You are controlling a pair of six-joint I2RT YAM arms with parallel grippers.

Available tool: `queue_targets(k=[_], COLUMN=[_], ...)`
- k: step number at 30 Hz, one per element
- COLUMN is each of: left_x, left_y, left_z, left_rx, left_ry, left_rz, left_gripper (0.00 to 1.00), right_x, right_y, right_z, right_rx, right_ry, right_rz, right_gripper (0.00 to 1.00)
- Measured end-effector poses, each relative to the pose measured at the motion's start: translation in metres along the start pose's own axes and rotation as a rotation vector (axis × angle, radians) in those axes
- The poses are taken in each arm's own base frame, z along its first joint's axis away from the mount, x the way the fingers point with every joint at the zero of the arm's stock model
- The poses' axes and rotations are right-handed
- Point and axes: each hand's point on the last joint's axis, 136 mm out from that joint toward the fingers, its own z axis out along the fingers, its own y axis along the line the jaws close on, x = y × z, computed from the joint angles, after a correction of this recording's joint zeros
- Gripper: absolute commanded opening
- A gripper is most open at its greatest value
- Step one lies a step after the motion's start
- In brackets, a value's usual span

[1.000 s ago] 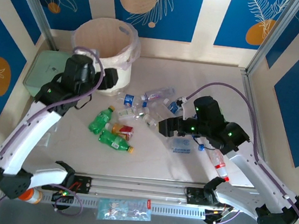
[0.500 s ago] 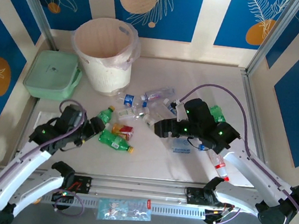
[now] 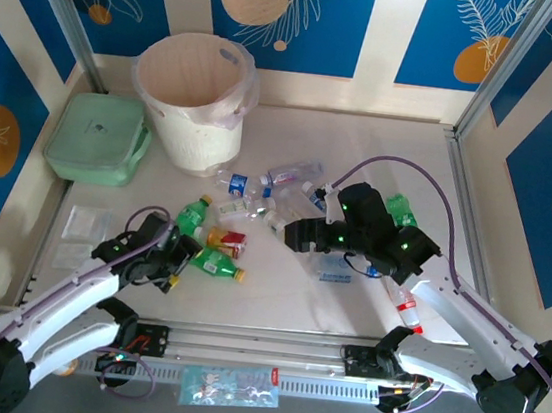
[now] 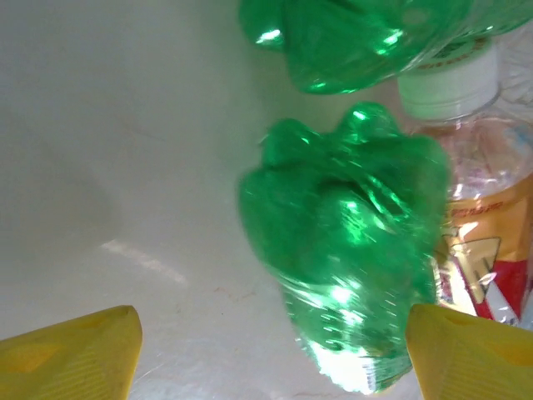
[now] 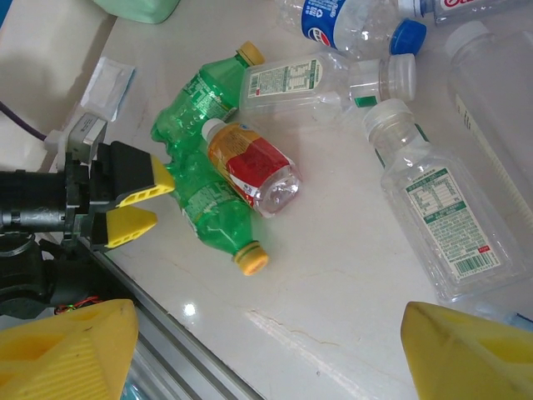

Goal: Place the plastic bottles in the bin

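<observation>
Two pairs of jaws stand open; left gripper (image 4: 275, 354) sits at a green bottle's (image 4: 350, 250) base, its cap end pointing away; red-labelled bottle (image 4: 475, 258) touches it, cut off; right gripper (image 5: 266, 350) hovers over clear bottles (image 5: 441, 208); bin (image 3: 199, 137) stands well apart.

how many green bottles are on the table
3: one green bottle left of centre, a second beside it, a third partly hidden behind the right arm; others may be hidden.

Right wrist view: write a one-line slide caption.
Open left gripper faces the base of a green bottle lying beside a red-labelled bottle, clear bottles scattered beyond.
</observation>
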Motion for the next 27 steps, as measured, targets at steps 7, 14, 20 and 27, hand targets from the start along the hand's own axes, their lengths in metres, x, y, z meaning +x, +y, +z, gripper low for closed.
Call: queue_targets(k=[7, 14, 20, 27], left_x=[-0.006, -0.006, -0.004, -0.011], left_y=[-0.027, -0.028, -0.019, -0.016], left_z=[0.005, 0.022, 0.035, 0.037], left_rx=[0.095, 0.061, 0.005, -0.015], left_ry=[-0.022, -0.011, -0.008, -0.047], left_rz=[0.005, 0.011, 0.022, 0.034], left_gripper=[0.83, 0.81, 0.75, 0.65], right_x=[-0.002, -0.001, 0.002, 0.001], right_y=[0.001, -0.001, -0.005, -0.006], right_z=[0.004, 0.008, 0.014, 0.014], right_rx=[-0.011, -0.018, -0.011, -0.011], right_ry=[-0.01, -0.002, 0.014, 0.01], right_rz=[0.001, 0.012, 0.02, 0.023], right_gripper=[0.83, 0.83, 0.83, 0.83])
